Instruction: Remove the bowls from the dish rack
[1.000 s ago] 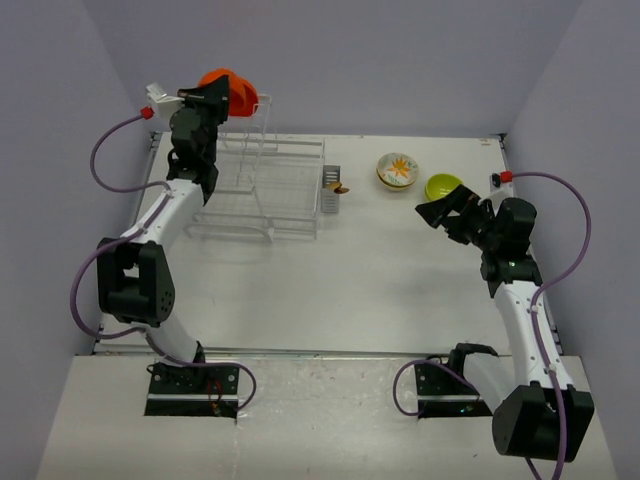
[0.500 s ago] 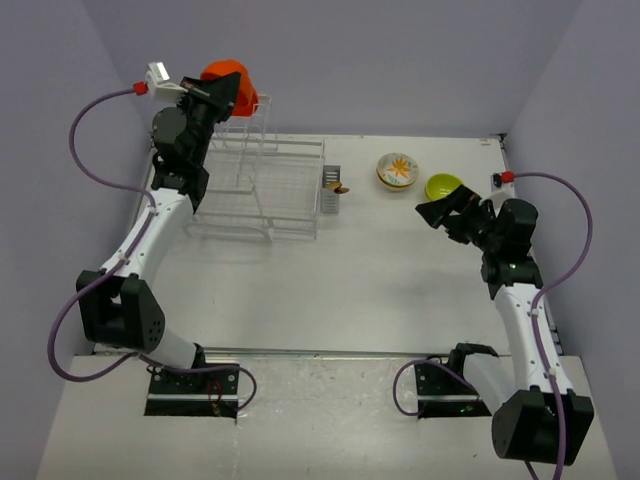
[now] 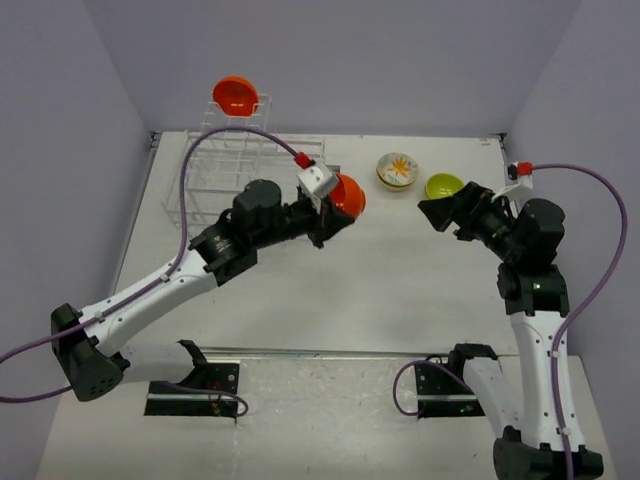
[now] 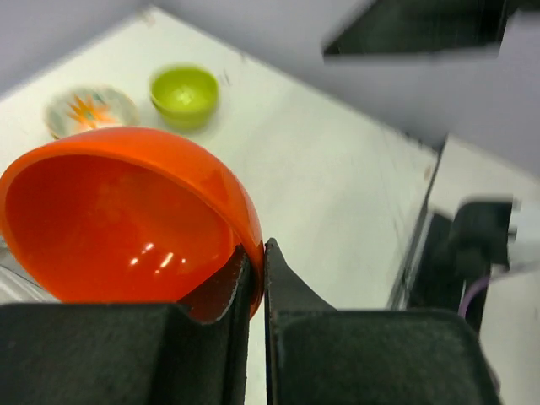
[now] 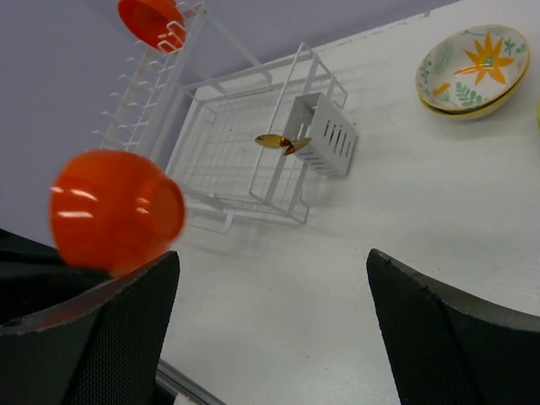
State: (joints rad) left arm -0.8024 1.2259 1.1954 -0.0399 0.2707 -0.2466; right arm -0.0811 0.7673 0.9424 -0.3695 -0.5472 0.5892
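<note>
My left gripper [image 3: 335,207] is shut on the rim of an orange-red bowl [image 3: 348,194] and holds it above the table's middle, right of the dish rack [image 3: 215,165]. In the left wrist view the fingers pinch that bowl's [image 4: 126,219] wall. A second orange-red bowl [image 3: 235,95] sits on top of the rack's tower; it also shows in the right wrist view [image 5: 152,21]. A cream flower bowl [image 3: 398,170] and a lime-green bowl [image 3: 443,186] stand on the table at the back right. My right gripper [image 3: 440,211] is open and empty, hovering near the green bowl.
The grey cutlery caddy [image 5: 325,133] on the rack's right end holds gold-coloured cutlery [image 5: 283,143]. The left arm lies across the rack's front in the top view. Purple cables loop from both wrists. Walls close in on the left, back and right.
My left arm has swung from the tower at the back left to the table's middle, carrying one orange-red bowl. The right arm has risen slightly.
</note>
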